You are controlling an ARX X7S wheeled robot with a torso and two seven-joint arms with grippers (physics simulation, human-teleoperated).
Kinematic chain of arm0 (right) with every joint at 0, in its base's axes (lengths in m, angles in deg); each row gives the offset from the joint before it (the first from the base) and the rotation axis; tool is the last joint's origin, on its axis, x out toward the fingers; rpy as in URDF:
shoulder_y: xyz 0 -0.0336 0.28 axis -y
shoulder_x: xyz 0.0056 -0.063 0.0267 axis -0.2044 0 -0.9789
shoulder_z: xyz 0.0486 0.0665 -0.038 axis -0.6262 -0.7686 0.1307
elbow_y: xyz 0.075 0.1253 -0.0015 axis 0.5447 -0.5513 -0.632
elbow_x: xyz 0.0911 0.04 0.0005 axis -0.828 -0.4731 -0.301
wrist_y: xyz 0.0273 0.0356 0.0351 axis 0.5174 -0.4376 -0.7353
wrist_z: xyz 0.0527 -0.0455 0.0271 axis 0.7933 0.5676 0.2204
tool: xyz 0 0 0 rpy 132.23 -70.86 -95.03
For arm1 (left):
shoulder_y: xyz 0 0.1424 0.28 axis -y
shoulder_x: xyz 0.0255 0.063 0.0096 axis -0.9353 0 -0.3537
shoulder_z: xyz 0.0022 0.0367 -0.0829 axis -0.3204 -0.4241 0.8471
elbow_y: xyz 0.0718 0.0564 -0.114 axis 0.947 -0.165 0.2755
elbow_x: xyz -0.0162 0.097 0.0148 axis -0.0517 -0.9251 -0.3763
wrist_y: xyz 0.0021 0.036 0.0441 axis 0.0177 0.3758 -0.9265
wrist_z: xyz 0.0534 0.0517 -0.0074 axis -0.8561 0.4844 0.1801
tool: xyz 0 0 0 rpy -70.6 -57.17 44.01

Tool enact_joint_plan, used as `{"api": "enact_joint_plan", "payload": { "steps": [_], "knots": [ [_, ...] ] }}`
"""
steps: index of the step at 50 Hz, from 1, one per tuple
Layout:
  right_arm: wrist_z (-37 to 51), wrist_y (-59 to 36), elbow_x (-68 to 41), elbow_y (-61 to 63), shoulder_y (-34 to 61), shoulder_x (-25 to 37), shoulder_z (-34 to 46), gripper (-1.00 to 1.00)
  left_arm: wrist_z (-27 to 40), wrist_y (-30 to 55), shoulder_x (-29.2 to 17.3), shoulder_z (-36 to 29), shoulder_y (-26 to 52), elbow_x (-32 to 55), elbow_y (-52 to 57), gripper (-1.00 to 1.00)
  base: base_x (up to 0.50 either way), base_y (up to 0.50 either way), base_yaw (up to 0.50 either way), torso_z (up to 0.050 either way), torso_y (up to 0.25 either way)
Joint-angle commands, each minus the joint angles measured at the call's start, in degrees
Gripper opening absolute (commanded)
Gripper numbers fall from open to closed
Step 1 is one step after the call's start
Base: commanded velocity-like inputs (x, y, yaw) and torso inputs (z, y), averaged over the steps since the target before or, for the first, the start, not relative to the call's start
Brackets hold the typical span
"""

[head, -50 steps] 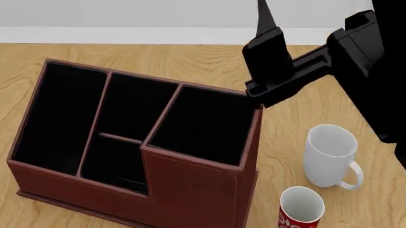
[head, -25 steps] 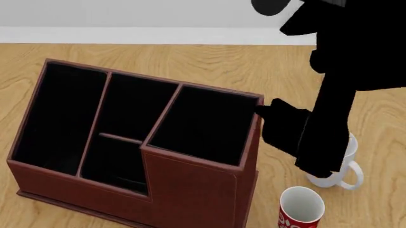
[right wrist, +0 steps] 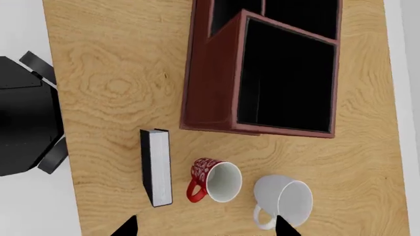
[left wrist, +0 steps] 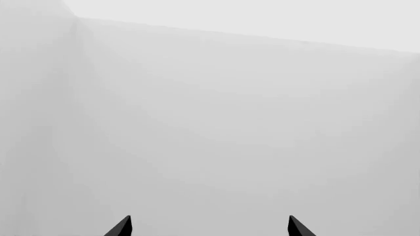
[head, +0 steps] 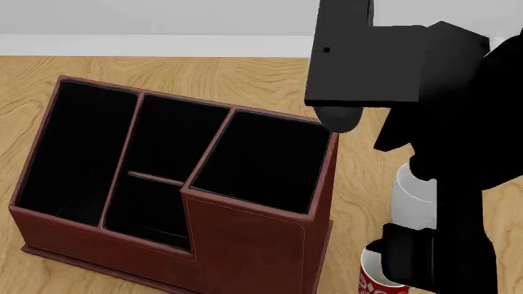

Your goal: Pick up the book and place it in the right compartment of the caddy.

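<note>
The book (right wrist: pixel 156 167) stands on its edge on the wooden bench (right wrist: pixel 111 88), white page edges facing up toward the right wrist camera, black covers on either side. It sits apart from the caddy (right wrist: pixel 213 73), outside it, with bare wood between them. A red mug (right wrist: pixel 215 180) stands just beside the book, and a white mug (right wrist: pixel 284 199) stands just beyond the red one; whether book and red mug touch I cannot tell.

The right hand (right wrist: pixel 204 227) hangs high above the bench, looking straight down. Only its two dark fingertips (right wrist: pixel 125 227) show at the picture's edge, spread wide with nothing between them, so it is open and holding nothing. In the head view the right arm (head: pixel 449 141) fills the right side of the picture and hides most of both mugs.

The right compartment (head: pixel 266 160) of the caddy shows only its black lining, as do the other sections.

The left hand (left wrist: pixel 207 227) points at a plain pale wall (left wrist: pixel 210 123); its two fingertips are set well apart and grip nothing.
</note>
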Motion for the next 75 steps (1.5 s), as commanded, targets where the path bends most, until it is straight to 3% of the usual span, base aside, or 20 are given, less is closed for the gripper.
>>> {"api": "enact_joint_plan", "payload": {
  "steps": [1,26,75],
  "knots": [
    [-0.94,1.41,-0.22,1.59,-2.58,-0.08,2.66,1.0,0.04,-1.04,-0.12,-0.33,-0.59,0.14,-0.42,1.0,0.0,0.0,0.0,0.0,0.0],
    [7.56,9.51,2.7,-5.22,-17.96,-3.29,5.85,1.0,1.13,-1.66,-1.13,0.39,-1.76,1.23,-0.12,1.0,0.0,0.0,0.0,0.0,0.0],
    [15.36,14.06,2.76,-7.2,-32.8,-2.5,9.11,1.0,2.1,-4.8,-2.51,0.02,-5.04,1.14,-0.86,1.0,0.0,0.0,0.0,0.0,0.0]
  ]
}}
